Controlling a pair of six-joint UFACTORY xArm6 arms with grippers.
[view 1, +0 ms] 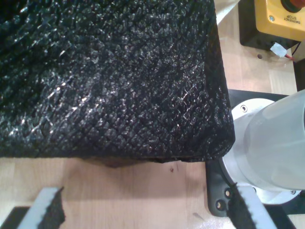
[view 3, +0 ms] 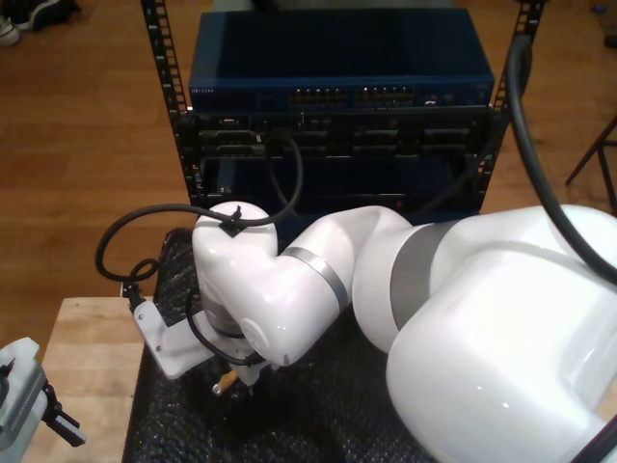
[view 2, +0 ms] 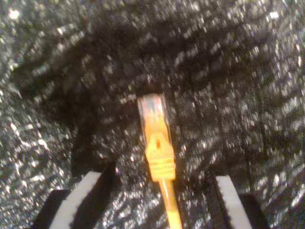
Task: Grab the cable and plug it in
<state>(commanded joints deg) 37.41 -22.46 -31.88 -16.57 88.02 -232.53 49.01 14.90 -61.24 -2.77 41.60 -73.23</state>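
Yellow-orange network cable with a clear plastic plug (view 2: 158, 143) lies on the black textured foam mat (view 2: 248, 86), plug at frame centre in the second wrist view, cord running between the wide-open pads of my second gripper (view 2: 157, 200). Best to descend centred on the ribbed boot, then close squarely. My first gripper (view 1: 147, 210), jaws wide and empty, hovers over the light wooden table (view 1: 133, 191) at the mat's edge.

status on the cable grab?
Second gripper open, fingers astride the cable, plug lying on the black mat. First gripper open at the mat's edge. Nothing blocking the plug.
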